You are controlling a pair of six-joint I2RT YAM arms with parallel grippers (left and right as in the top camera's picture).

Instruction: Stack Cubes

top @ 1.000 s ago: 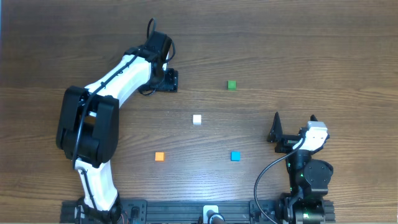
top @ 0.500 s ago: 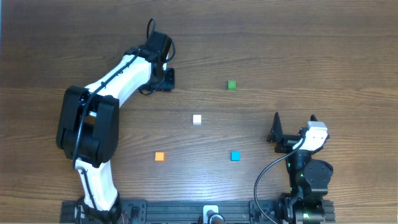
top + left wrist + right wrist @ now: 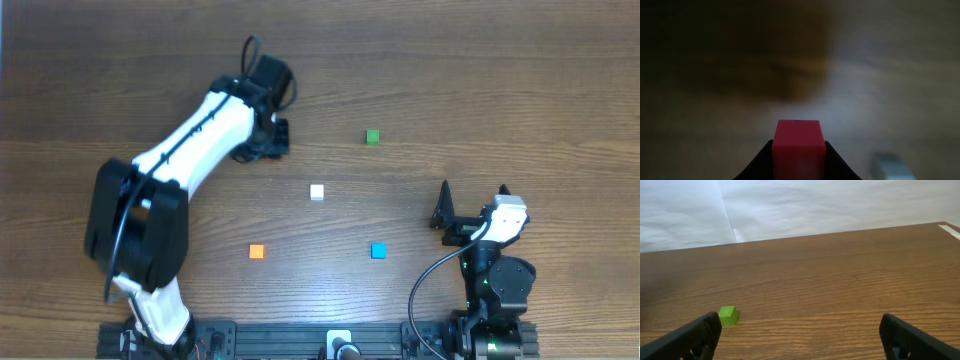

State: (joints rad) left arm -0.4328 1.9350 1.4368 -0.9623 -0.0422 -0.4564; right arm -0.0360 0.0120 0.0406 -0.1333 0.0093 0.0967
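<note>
My left gripper (image 3: 278,138) is at the far left-centre of the table, shut on a red cube (image 3: 797,145) that sits between its two dark fingers. A white cube (image 3: 317,192) lies mid-table, and its blurred corner (image 3: 891,164) shows beside the held cube in the left wrist view. A green cube (image 3: 373,137) sits to the right of the left gripper, also seen as the green cube (image 3: 728,315) in front of my right gripper. An orange cube (image 3: 257,252) and a blue cube (image 3: 378,251) lie nearer the front. My right gripper (image 3: 470,199) rests open at the right.
The wooden table top (image 3: 500,90) stretches bare to the back and right. White sheeting (image 3: 840,205) hangs beyond the table's far edge in the right wrist view.
The left arm has shifted slightly to the right and lifted, carrying the red cube. The right arm and the loose cubes have stayed put.
</note>
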